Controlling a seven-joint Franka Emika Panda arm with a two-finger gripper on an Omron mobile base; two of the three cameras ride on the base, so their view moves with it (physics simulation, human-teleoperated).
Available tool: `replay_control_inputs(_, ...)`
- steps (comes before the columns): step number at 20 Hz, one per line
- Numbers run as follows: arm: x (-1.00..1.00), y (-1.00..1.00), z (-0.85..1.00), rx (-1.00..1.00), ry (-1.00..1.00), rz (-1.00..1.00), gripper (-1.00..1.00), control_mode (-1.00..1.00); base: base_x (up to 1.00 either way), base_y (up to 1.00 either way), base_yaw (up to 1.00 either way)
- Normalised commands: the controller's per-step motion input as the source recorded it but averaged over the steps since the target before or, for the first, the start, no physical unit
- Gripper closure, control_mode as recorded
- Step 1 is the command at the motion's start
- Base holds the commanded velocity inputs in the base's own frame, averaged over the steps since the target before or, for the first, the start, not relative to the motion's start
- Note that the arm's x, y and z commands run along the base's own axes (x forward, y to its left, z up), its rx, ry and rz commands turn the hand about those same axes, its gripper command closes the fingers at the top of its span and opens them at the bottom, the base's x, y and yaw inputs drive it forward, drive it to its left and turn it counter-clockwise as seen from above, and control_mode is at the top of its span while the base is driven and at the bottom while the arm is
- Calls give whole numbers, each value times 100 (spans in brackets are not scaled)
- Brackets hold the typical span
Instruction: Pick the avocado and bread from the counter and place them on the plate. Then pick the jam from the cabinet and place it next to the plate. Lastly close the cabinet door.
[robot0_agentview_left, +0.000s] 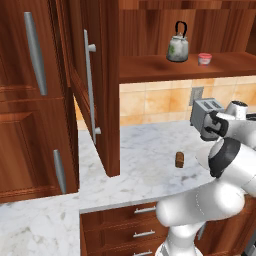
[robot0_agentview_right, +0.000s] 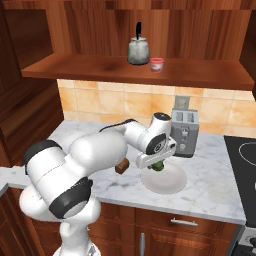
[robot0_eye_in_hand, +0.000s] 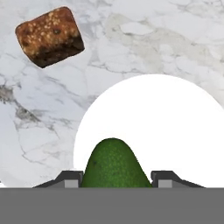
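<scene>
My gripper (robot0_agentview_right: 157, 164) is shut on the dark-green avocado (robot0_eye_in_hand: 113, 161), whose rounded top rises between the two fingertips (robot0_eye_in_hand: 71, 179). It hangs just over the white plate (robot0_eye_in_hand: 175, 127), which lies on the marble counter (robot0_agentview_right: 215, 186) in front of the toaster. The brown bread (robot0_eye_in_hand: 49, 36) chunk lies on the counter left of the plate (robot0_agentview_right: 172, 184), apart from it; the bread (robot0_agentview_left: 180, 159) also lies past my arm's elbow. The red-pink jam (robot0_agentview_right: 156, 63) pot stands on the open cabinet's shelf (robot0_agentview_right: 200, 75) beside the kettle. The cabinet door (robot0_agentview_left: 100, 100) stands swung open, its bar handle (robot0_agentview_left: 90, 85) facing me.
A grey-green kettle (robot0_agentview_right: 138, 50) stands left of the jam (robot0_agentview_left: 204, 58). A silver toaster (robot0_agentview_right: 184, 132) stands against the tiled wall behind the plate. A black stove top (robot0_agentview_right: 242, 160) borders the counter on the right. A tall unit with curved handles (robot0_agentview_left: 35, 52) stands at the left.
</scene>
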Motion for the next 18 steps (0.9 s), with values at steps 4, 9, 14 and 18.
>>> replay_control_inputs(4,16,-11,-28,0,0,4,100,-100,0,0,0)
replay_control_inputs(9,17,-4,-30,0,0,1,100,-100,0,0,0)
replay_control_inputs(14,20,-3,-27,0,1,0,100,-100,0,0,0)
replay_control_inputs(18,20,-6,-24,0,7,0,100,-100,0,0,0)
